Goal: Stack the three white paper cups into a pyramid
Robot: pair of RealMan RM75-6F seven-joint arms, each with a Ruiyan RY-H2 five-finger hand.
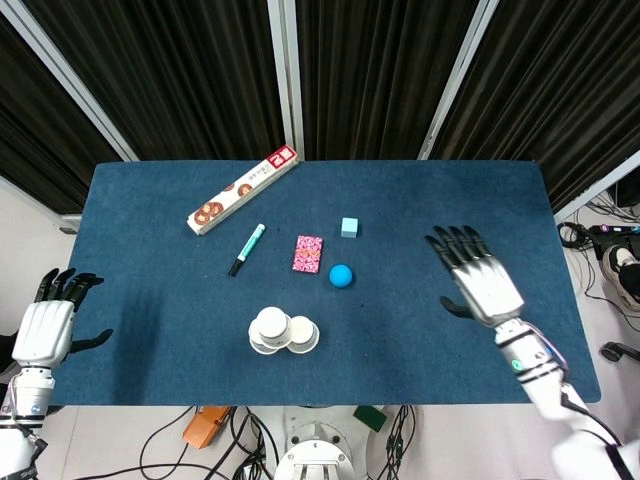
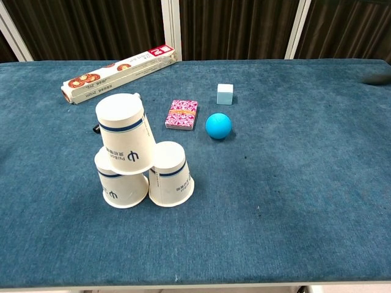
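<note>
Three white paper cups with blue bands stand upside down as a pyramid near the table's front edge. The top cup (image 2: 124,141) (image 1: 270,324) rests, slightly tilted, on the left cup (image 2: 123,184) and the right cup (image 2: 170,175) (image 1: 303,335). No hand touches them. My right hand (image 1: 478,281) hovers open over the right part of the table, far from the cups, fingers spread. My left hand (image 1: 46,327) is open beside the table's left edge. Neither hand shows clearly in the chest view.
Behind the cups lie a blue ball (image 1: 341,275) (image 2: 219,126), a pink patterned card box (image 1: 308,253) (image 2: 182,114), a light blue cube (image 1: 349,227) (image 2: 225,94), a teal marker (image 1: 246,248) and a long donut-printed box (image 1: 242,189) (image 2: 119,71).
</note>
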